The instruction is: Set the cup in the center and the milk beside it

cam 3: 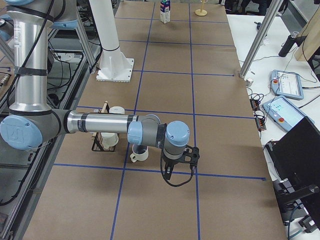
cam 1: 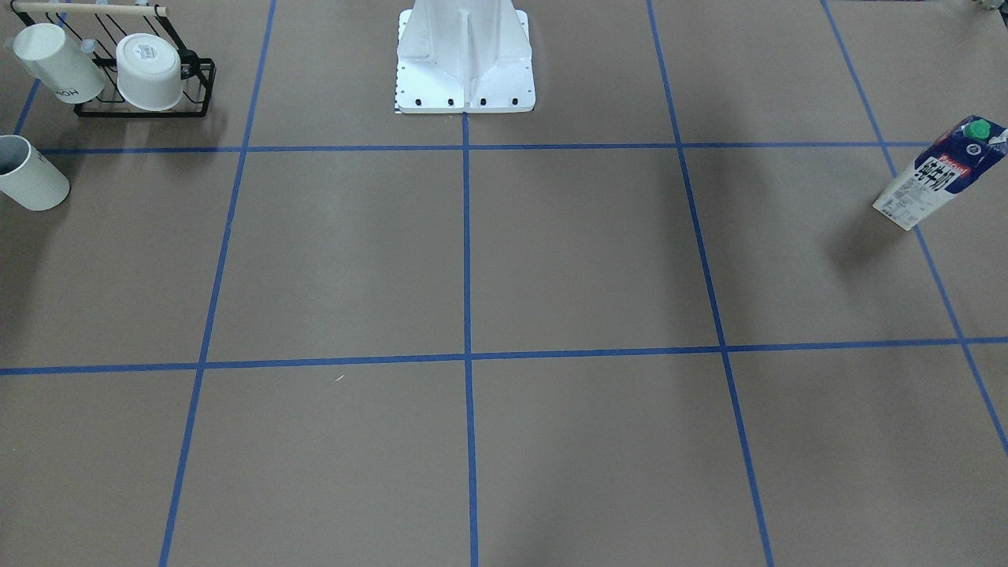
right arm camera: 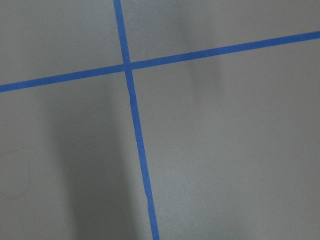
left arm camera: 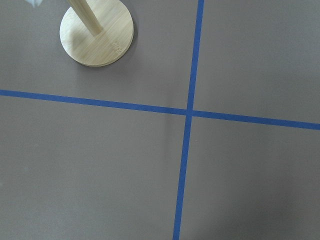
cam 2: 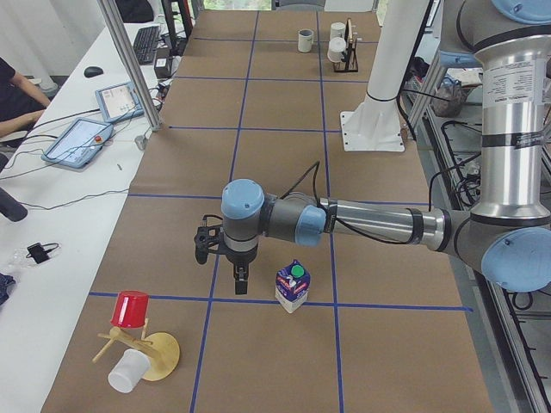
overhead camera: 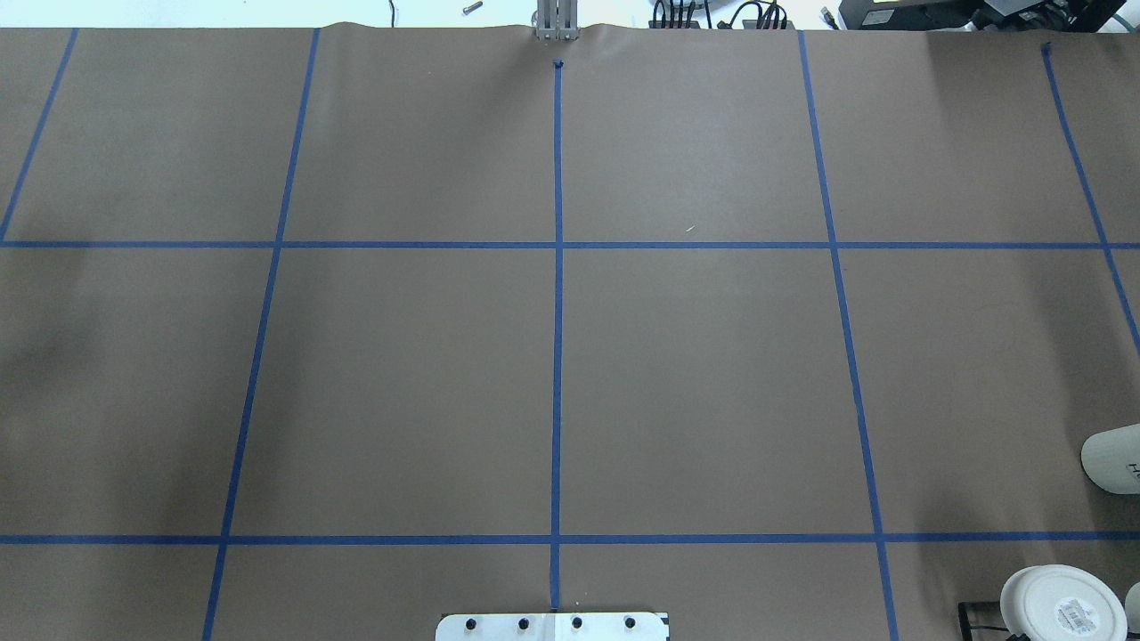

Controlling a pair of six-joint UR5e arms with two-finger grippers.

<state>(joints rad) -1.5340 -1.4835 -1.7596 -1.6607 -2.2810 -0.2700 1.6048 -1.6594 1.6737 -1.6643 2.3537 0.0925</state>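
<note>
Two items, neither yet at the table's centre.
Cup (cam 1: 30, 175): upright at the robot's right end, near the mug rack (cam 1: 157, 114). Rigid, light, probably slick and chippable, so pinch across the rim wall, clear of the handle. Milk (cam 1: 941, 173): upright at the left end. Card walls likely yield, so grip the flat sides low. Left gripper (cam 2: 239, 277) hangs beside the milk, right gripper (cam 3: 169, 172) near the cup. Whether either is open or closed cannot be told.

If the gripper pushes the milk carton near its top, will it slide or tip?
The milk carton stands upright on a small base, so it would probably tip. Its flat cardboard sides may dent if squeezed hard.
</note>
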